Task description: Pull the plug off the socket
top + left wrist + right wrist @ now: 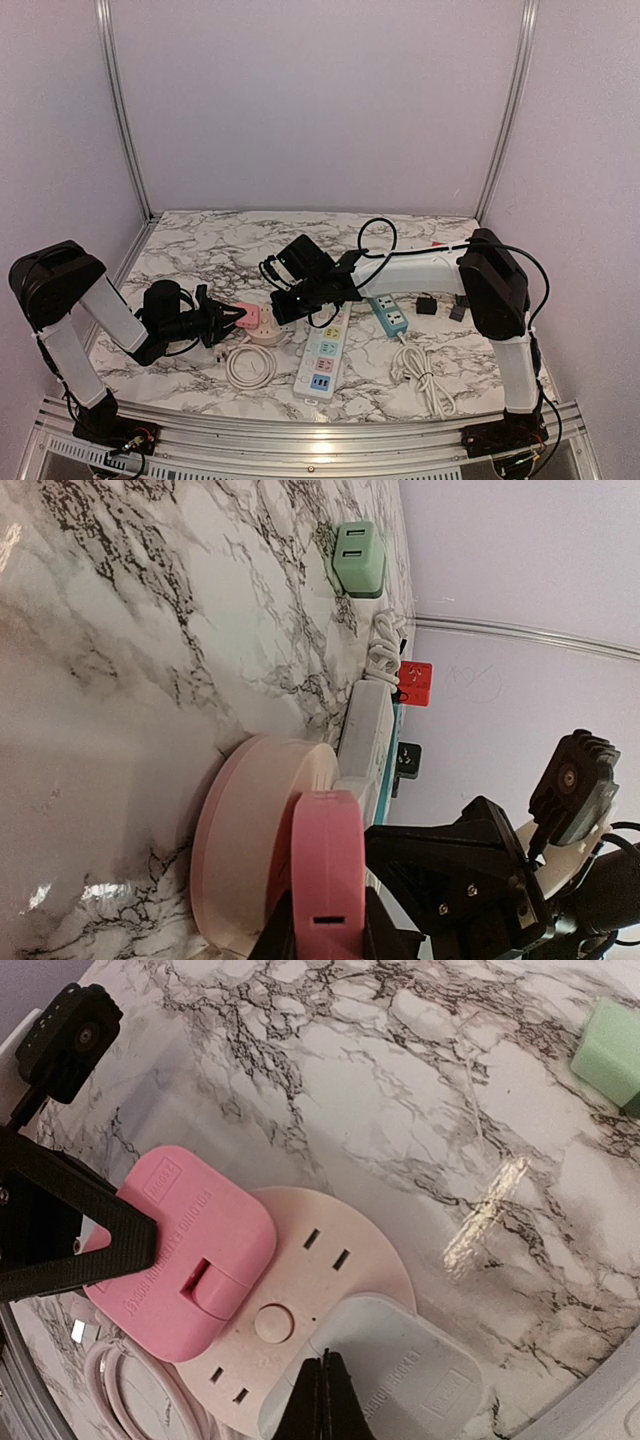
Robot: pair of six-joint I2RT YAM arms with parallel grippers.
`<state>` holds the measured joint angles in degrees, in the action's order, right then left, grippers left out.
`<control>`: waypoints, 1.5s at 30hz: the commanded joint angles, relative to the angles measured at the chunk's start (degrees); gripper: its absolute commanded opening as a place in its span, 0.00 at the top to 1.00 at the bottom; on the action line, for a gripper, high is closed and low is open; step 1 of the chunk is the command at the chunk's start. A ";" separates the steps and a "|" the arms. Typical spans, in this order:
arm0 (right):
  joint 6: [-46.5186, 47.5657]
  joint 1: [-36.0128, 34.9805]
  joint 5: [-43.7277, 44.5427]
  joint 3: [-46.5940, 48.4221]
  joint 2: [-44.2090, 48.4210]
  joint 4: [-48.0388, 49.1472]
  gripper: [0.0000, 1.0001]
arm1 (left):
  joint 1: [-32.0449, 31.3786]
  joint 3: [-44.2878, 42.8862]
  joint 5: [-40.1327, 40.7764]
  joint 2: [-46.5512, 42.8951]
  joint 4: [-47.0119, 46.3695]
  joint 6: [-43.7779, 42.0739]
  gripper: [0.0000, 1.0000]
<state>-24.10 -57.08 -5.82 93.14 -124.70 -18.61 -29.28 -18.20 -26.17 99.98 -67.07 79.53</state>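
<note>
A pink plug (247,317) sits on the left side of a round pale pink socket (270,335). My left gripper (238,318) is shut on the pink plug; its fingers (276,935) press both sides of the plug (325,880) against the socket disc (240,840). In the right wrist view the pink plug (180,1250) overlaps the socket (330,1260), with a left finger (90,1225) on it. My right gripper (322,1400) is shut, its tips resting on a pale blue-white plug (400,1375) on the same socket. The right gripper also shows in the top view (292,300).
A white power strip (322,360) with coloured outlets lies right of the socket, and a teal strip (390,315) further right. A coiled white cable (250,365) lies in front, another cable (425,378) at the right. A black adapter (427,305) and a green adapter (610,1035) lie nearby.
</note>
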 commanded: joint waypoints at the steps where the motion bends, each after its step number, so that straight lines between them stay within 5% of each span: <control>1: 0.13 -2.00 -4.90 -1.28 -6.47 -4.15 1.00 | -1.77 -1.58 -8.41 -1.16 -24.44 0.90 1.00; 10: 0.17 -1.98 -5.21 -1.30 -6.86 -3.98 1.00 | -1.75 -1.47 -8.91 -4.83 -21.14 -2.30 1.00; 25: -0.26 -2.04 -4.95 -1.21 -6.14 -3.98 1.00 | -1.24 -2.46 -2.95 -16.44 9.16 -17.30 1.00; 36: -0.28 -1.98 -3.57 1.33 -1.05 -3.71 1.00 | 1.23 -11.41 13.51 -25.68 50.95 -32.62 1.00; 45: 0.43 -0.84 -1.59 -0.23 5.83 -2.86 1.00 | 1.21 -27.01 35.11 -22.08 83.87 -43.85 1.00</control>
<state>-23.92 -58.02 -8.49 93.76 -123.79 -19.75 -28.38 -40.10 -2.76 75.92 -1.63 42.81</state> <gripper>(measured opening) 0.002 0.169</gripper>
